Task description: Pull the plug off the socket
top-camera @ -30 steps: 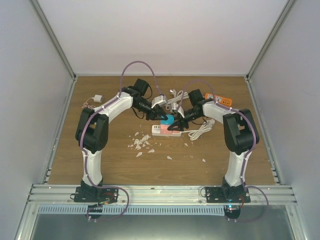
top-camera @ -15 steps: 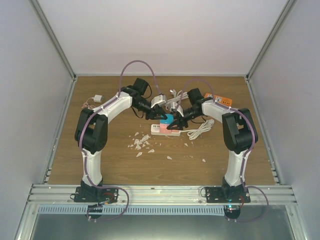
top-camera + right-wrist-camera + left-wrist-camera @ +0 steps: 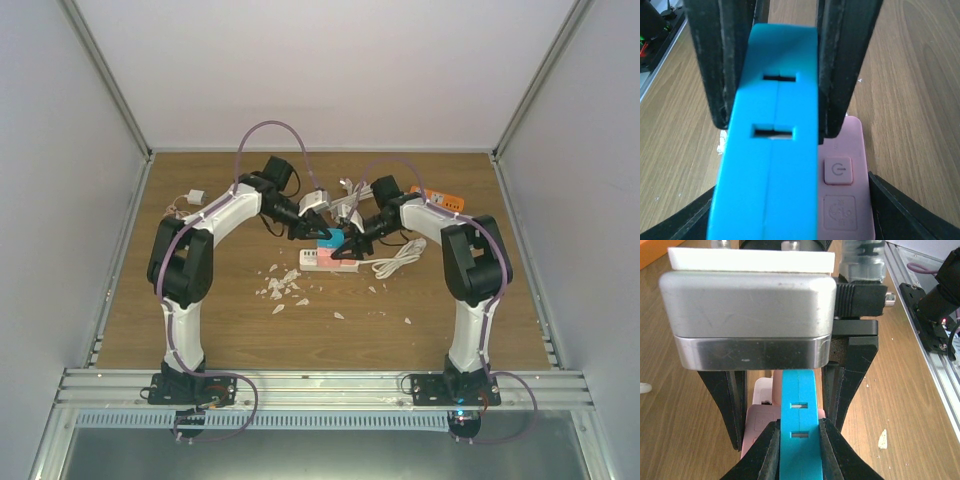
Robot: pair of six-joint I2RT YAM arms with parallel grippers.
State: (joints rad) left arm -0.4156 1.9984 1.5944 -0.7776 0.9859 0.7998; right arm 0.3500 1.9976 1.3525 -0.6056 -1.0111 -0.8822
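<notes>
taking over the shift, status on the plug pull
Left pincer shut on blue plastic plug. Right pincer straddles pink plastic power strip, grip unclear. Plug's seating hidden; nothing visibly blocking.

Plug atop socket strip, betw. L gripper at left & R gripper at right.

Plug: cyan plastic, matt, smooth, 1 moulded seam. Power strip: pale pink plastic, satin, embossed buttons. Jaws of left gripper and right gripper: black plastic, matt, faintly ridged. Housing above the right jaws: grey metal, brushed, fine scratches, dull sheen; white matt plate on top. Worktop: brown wood grain, low sheen.
</notes>
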